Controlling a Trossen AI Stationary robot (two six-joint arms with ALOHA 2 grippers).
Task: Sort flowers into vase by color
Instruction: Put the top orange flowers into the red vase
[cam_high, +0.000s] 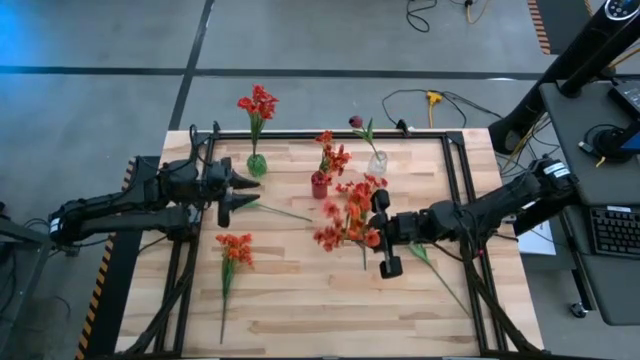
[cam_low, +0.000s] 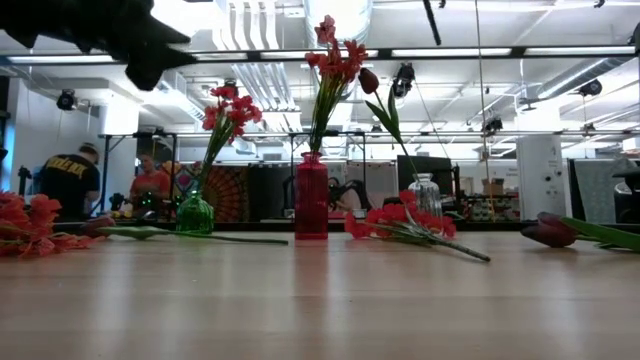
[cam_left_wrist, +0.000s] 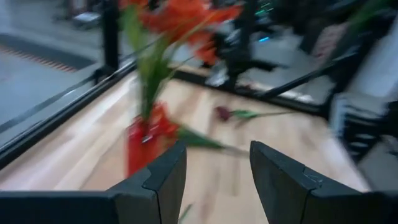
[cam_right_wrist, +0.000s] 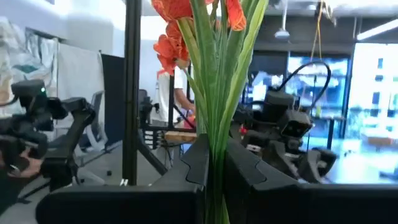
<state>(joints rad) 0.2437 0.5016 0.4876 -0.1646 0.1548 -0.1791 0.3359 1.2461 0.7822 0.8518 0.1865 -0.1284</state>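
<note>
The right end effector (cam_high: 384, 232) hovered over the right-middle of the desk (cam_high: 300, 310), its fingers pinched tight on the green stalks of an orange-red bunch (cam_right_wrist: 186, 25); the right wrist view showed those stalks squeezed between the two dark fingers with the blooms beyond them. The left end effector (cam_high: 243, 193) was moving at the left side of the desk, jaws about half apart and holding nothing, pointed toward the red vase (cam_left_wrist: 142, 146).

The flowers looked light and springy: thin stalks likely to bend and swing when lifted, with soft, top-heavy heads. The best hold would probably be low to mid stalk, below the leaves, so the tip could be steered into a narrow neck without crushing petals.

Three containers stood along the far half of the desk. The green vase (cam_high: 257, 165), far left, held red blooms (cam_high: 258, 102). The red vase (cam_high: 319, 185), in the middle, held orange-red blooms (cam_high: 333, 152). The clear vase (cam_high: 377, 162), to its right, held a single dark maroon bud (cam_high: 356, 122).

Loose stems remained on the desk: an orange-red stem (cam_high: 234, 250) near left, a pile of red-orange blooms (cam_high: 350, 205) just right of the red vase, and a dark maroon tulip (cam_low: 548, 232) lying on the right side in the low view.
</note>
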